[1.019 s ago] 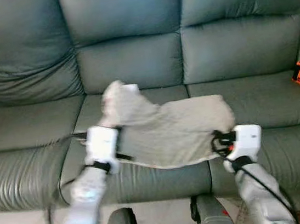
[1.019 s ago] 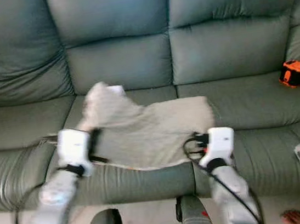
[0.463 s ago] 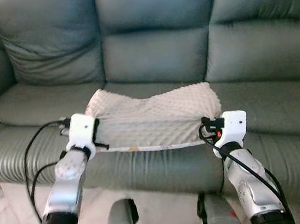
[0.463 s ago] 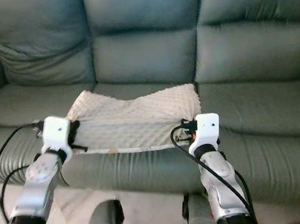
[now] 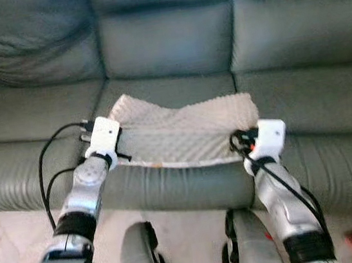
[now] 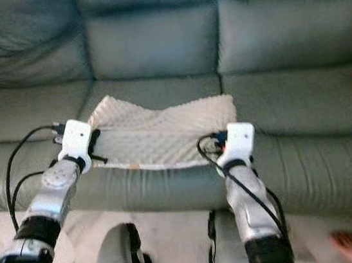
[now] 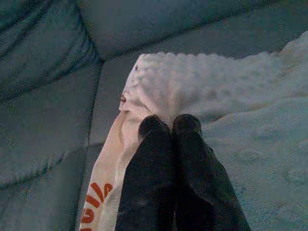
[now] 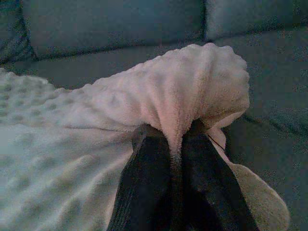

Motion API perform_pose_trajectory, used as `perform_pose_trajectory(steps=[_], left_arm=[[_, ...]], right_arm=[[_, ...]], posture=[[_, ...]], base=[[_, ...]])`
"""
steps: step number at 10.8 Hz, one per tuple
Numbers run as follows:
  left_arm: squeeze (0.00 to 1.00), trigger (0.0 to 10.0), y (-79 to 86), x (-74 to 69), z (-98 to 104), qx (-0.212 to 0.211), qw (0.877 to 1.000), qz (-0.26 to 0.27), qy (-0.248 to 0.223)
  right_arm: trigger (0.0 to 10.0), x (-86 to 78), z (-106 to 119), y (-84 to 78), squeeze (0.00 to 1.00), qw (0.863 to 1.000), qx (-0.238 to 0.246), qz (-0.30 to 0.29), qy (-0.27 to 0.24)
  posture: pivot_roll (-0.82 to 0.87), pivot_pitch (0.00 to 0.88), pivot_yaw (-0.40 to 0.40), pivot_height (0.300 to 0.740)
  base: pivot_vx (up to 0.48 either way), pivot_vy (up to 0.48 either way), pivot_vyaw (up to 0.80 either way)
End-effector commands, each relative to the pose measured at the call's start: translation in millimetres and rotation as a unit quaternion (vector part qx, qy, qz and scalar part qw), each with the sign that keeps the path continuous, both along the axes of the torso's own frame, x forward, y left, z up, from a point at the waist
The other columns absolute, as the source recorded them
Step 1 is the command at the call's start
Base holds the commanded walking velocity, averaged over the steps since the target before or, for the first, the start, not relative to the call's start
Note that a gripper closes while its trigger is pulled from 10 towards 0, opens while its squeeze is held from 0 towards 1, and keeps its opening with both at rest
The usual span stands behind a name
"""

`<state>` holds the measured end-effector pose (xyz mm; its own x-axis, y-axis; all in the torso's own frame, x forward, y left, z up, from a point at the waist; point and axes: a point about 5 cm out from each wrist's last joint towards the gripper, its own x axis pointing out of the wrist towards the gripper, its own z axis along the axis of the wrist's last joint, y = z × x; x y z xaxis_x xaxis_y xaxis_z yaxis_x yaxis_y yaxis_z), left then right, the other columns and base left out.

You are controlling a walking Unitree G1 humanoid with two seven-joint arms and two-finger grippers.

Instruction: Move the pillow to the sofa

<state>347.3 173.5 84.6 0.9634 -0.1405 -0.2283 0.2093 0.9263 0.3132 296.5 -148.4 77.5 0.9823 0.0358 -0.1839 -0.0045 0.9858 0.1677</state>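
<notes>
Held above the sofa [image 5: 153, 56] seat, the pillow [image 5: 186, 136] is pinched by left hand [image 7: 168, 126] and right hand [image 8: 176, 137]; both should be released together.

bare sofa [image 5: 152, 50] seats flank the pillow [image 5: 183, 134]; backrest behind.

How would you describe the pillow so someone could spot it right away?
Start at the grey-green leather sofa. Above the front of its middle seat cushion hangs the pillow, pinched at each end by the left end effector and the right end effector. Its cream, bumpy dotted fabric stands out from the smooth upholstery.
</notes>
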Motion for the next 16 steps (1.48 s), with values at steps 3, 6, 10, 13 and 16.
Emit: perform_pose_trajectory(steps=[3,6,10,13,16], left_arm=[[0.00,10.0,11.5,13.2,3,0.044,0.998,0.032,0.010],[0.00,10.0,2.5,26.4,13,0.064,0.997,0.042,0.016],[0.00,10.0,-18.8,43.6,43,0.097,0.995,0.000,-0.022],[1.00,10.0,-21.6,45.0,45,0.113,0.993,-0.003,-0.023],[1.00,10.0,-9.2,45.2,47,0.135,0.990,0.021,-0.030]], right_arm=[[10.0,25.1,0,10.5,0.00,1.000,0.014,0.020,0.017],[10.0,52.6,7,16.5,0.00,0.998,0.048,0.036,0.021],[10.0,56.4,7,30.1,0.00,0.997,0.077,0.031,0.009],[10.0,51.2,1,40.2,1.00,0.996,0.074,0.048,0.009],[10.0,52.6,0,33.9,1.00,0.996,0.068,0.050,0.004]], posture=[[-0.04,0.304,0.061,0.632],[-0.05,0.340,0.053,0.632],[-0.07,0.356,0.051,0.632],[-0.06,0.350,0.052,0.632],[-0.07,0.324,0.044,0.632]], base=[[0.000,0.000,0.00],[0.000,0.000,0.00],[0.000,0.000,0.00],[0.000,0.000,0.00],[0.000,0.000,0.00]])
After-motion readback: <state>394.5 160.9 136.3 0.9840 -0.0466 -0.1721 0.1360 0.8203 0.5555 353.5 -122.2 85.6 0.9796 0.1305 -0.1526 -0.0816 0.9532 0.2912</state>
